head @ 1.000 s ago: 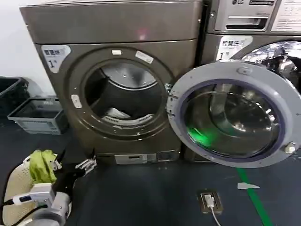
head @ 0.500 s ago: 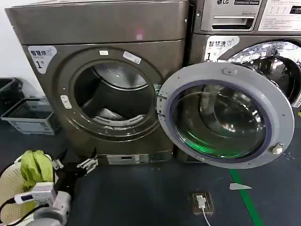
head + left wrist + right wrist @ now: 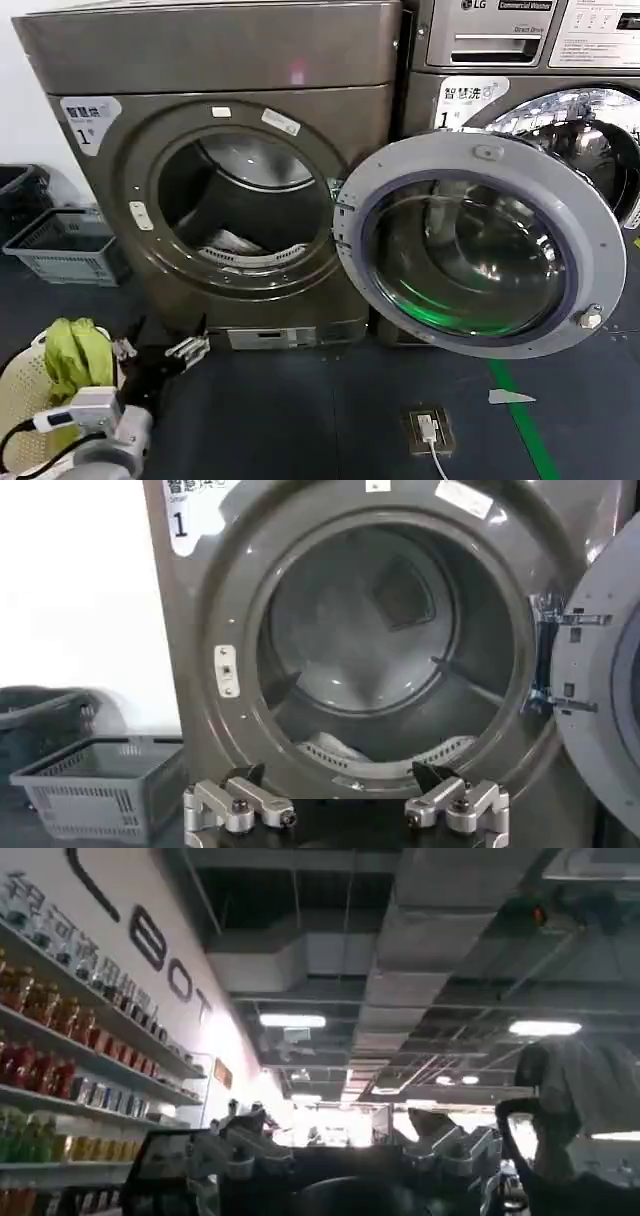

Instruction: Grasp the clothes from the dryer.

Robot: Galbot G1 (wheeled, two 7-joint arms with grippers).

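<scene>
Your left gripper [image 3: 160, 352] hangs low before the dryer [image 3: 220, 160] with jaws spread and empty, the open floor [image 3: 300, 420] between them, while the clothes [image 3: 335, 750] lie at the drum's front lip, door [image 3: 480, 245] swung aside.

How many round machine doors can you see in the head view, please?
2: the dryer's open door, swung out to its right, and the LG machine's door behind it, partly hidden.

The dark floor [image 3: 300, 410] holds the dryer [image 3: 220, 60], a grey basket [image 3: 65, 245], a small floor socket [image 3: 427, 428] and green tape [image 3: 515, 400].
</scene>
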